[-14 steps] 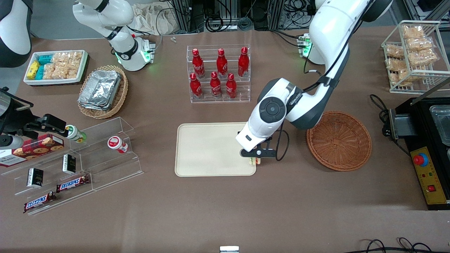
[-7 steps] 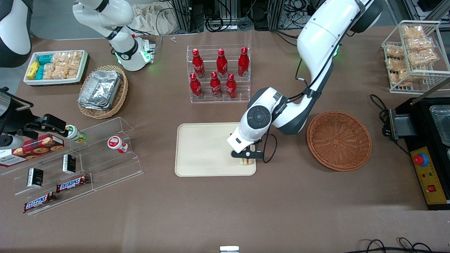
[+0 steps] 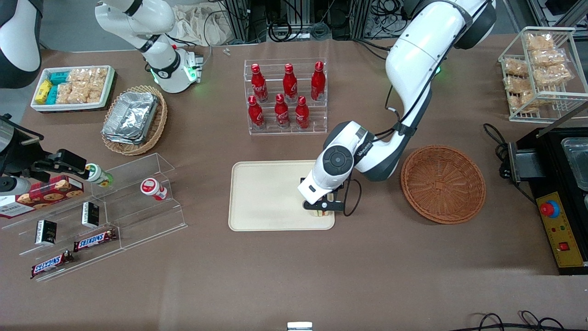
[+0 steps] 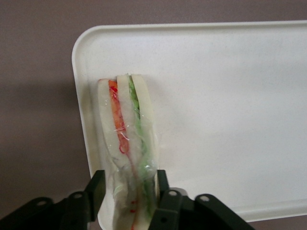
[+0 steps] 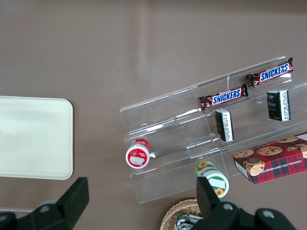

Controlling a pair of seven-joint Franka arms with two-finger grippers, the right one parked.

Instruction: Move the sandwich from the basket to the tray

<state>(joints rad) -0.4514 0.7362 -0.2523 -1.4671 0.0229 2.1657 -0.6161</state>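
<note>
The sandwich, a wrapped wedge of white bread with orange-red and green layers, is in my left gripper. The black fingers are at its two sides, opening to release it. It stands just over the cream tray, at the tray corner nearest the front camera and toward the basket; whether it touches the tray surface I cannot tell. The round reddish-brown basket sits beside the tray toward the working arm's end, with nothing in it.
A clear rack of red bottles stands farther from the camera than the tray. An acrylic step shelf with snacks, a tan basket of foil containers and a white bin lie toward the parked arm's end. A wire rack and black machine flank the basket.
The gripper carried the sandwich from the tray's edge inward over the tray corner, then dropped lower toward the tray surface.
</note>
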